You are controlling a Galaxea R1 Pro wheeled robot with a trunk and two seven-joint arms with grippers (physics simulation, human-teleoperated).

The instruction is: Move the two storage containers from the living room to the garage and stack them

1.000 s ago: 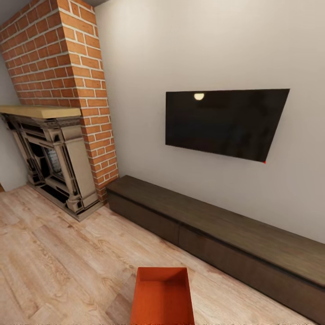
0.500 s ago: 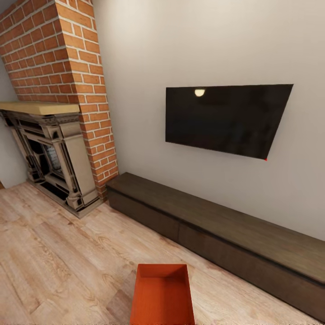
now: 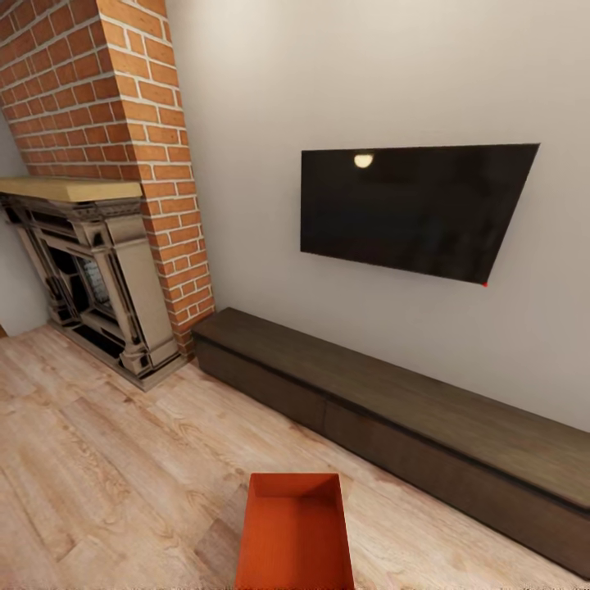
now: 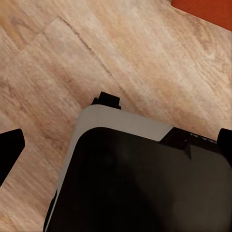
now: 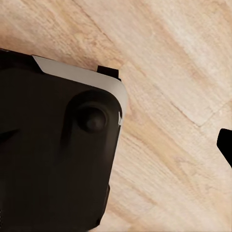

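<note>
A: You've got one storage container (image 3: 295, 533) in the head view, orange-red, lidless, sitting on the wood plank floor (image 3: 106, 475) at the near edge, centre. Left wrist view catches its corner (image 4: 205, 10) too, well apart from the fingers.

B: Second one?

A: Can't place it from here. You're in the living room: low dark TV bench (image 3: 393, 418) just beyond the bin on the right, wall TV (image 3: 410, 209) above it, brick fireplace (image 3: 98, 270) far left.

B: Progress?

A: I'd judge early. That bin isn't gripped and nothing suggests a garage yet. Pickup, carry and stack are all left, as far as this shows.

B: Jaws?

A: Left gripper (image 4: 118, 145): dark fingertips at opposite edges of its wrist view, so wide apart, holding nothing, over the robot's base (image 4: 140, 179). Right gripper: two fingertips (image 5: 225, 144) in frame, at opposite edges, so wide apart too; nothing touching it.
</note>
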